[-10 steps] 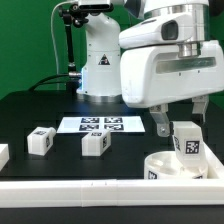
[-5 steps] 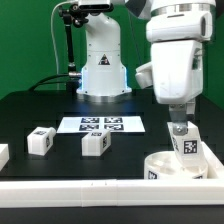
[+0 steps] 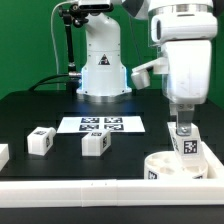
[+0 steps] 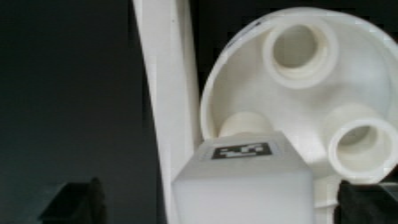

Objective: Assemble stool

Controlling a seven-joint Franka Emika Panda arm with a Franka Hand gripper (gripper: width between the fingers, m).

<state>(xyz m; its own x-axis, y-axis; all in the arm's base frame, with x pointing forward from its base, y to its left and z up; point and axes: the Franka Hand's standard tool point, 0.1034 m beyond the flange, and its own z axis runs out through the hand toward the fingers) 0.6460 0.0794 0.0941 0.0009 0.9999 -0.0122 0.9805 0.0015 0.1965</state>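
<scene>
The round white seat disc point(image 3: 168, 166) lies at the front of the exterior view's right, and a chunky white leg point(image 3: 187, 146) with a marker tag stands upright on it. My gripper point(image 3: 180, 129) is down around the leg's top. In the wrist view the leg point(image 4: 249, 178) stands on the seat disc point(image 4: 311, 100) beside two round sockets. My gripper point(image 4: 222, 200) is open and straddles the leg. One dark finger point(image 4: 80, 200) is well clear of the leg and the other is close to its side. Two loose legs point(image 3: 40, 140) point(image 3: 95, 143) lie on the black table.
The marker board point(image 3: 100, 124) lies behind the loose legs. A long white border rail point(image 3: 90, 190) runs along the front edge and shows in the wrist view point(image 4: 164, 90) next to the seat. Another white part point(image 3: 3, 155) is at the left edge. The robot base point(image 3: 100, 70) stands behind.
My hand has turned about its vertical axis over the leg, from broadside to edge-on. The leg's top has shifted slightly to the left; the seat disc has not moved.
</scene>
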